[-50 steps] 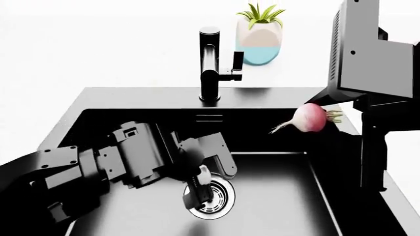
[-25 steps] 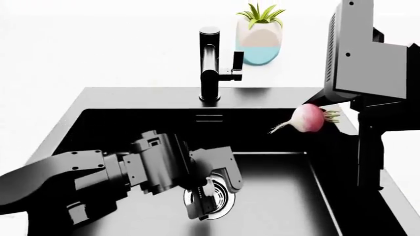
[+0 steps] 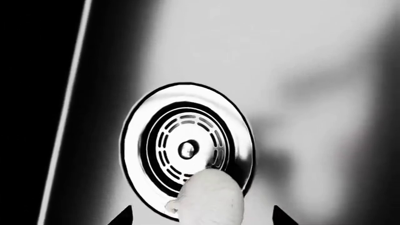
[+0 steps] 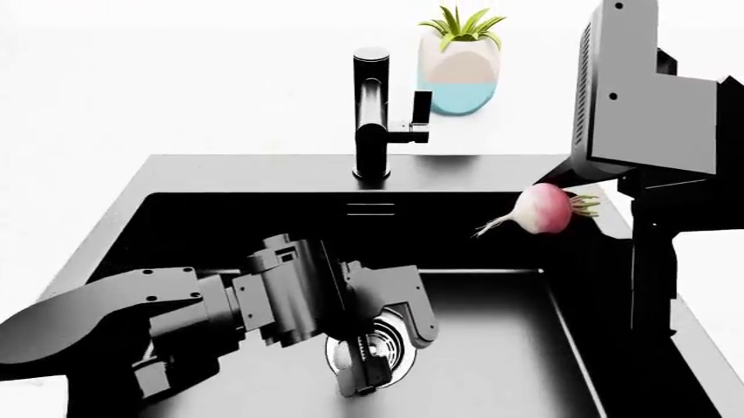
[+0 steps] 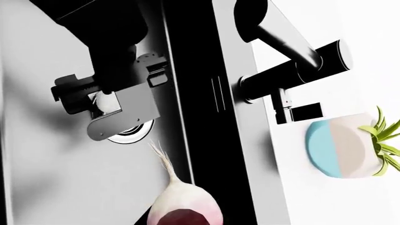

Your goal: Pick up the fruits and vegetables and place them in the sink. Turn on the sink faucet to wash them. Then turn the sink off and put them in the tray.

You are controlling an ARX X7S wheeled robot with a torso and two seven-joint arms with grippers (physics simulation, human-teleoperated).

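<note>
So the black sink takes up most of the head view, with the faucet standing on the counter behind its back rim at about 12 o'clock and the plant pot just past that, around 1 o'clock. The left gripper is down inside the basin right over the drain, fingers open around the whitish garlic bulb, which sits just above the drain's rim. Over at 3 o'clock the right gripper is holding the radish up above the sink's right rim, root tail pointing toward the basin, though I honestly can't make out its fingers behind the arm.
</note>
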